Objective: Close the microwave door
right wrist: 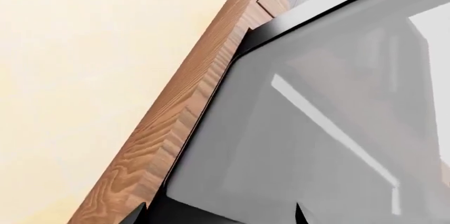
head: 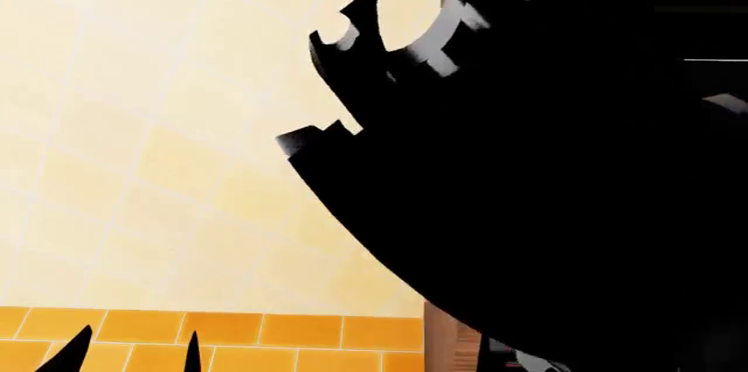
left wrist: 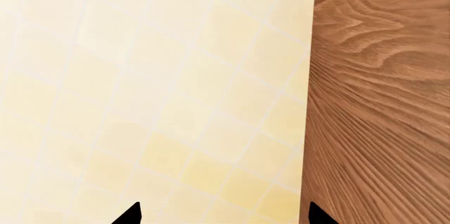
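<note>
Two tools are showing only their dark fingertips. The right tool is hovering close over the microwave door, its fingertips spread apart with nothing between them; the glossy glass panel is lying directly ahead of it, edged by a wood-grain cabinet panel. The left tool, also spread and empty, is facing pale wall tiles, so the right arm is nearer.
</note>
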You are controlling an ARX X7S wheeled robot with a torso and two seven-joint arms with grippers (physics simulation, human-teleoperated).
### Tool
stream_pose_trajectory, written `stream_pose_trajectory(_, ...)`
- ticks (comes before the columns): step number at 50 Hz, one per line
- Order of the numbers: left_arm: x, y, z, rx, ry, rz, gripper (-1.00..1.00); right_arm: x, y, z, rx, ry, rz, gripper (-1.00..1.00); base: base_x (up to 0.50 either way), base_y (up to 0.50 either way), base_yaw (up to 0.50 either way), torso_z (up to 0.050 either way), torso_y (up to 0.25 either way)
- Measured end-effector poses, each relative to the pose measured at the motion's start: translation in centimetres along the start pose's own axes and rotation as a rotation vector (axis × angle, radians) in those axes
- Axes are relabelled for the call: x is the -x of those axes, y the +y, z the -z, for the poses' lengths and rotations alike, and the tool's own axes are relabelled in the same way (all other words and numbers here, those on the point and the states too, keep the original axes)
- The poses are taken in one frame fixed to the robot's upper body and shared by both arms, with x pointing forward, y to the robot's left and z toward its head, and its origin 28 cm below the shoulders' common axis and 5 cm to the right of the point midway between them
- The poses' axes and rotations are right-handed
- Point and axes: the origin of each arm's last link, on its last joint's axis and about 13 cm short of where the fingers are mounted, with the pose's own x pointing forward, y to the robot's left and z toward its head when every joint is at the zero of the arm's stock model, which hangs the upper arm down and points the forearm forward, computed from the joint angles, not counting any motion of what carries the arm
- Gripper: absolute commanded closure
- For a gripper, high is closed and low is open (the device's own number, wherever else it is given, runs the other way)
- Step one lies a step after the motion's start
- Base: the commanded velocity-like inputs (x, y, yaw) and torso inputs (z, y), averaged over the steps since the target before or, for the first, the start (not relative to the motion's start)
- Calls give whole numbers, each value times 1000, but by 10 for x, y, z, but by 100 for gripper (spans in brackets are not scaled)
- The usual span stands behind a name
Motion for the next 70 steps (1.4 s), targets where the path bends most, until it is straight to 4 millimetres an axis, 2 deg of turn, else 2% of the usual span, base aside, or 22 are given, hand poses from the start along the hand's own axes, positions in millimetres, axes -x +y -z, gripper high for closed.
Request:
stream_pose_trajectory(12,-1,0,-1,-2,-1,-1,-100,-13,-2,18,-62,60,40,-100,0,0,0,0,0)
stream_pose_trajectory(31,-1,0,-2,-3,-2,-2,-100,-24,0,34,-104,130,36,-100,0,0,0,0,0)
stream_pose_trajectory(47,1,0,-2,-1,-4,-4,-100,-30,2,38,-143,169,9,-100,0,0,0,0,0)
stream_pose_trajectory(70,2,0,-2,0,-6,-7,-100,-53,-2,42,-225,276,-40,-100,0,0,0,0,0)
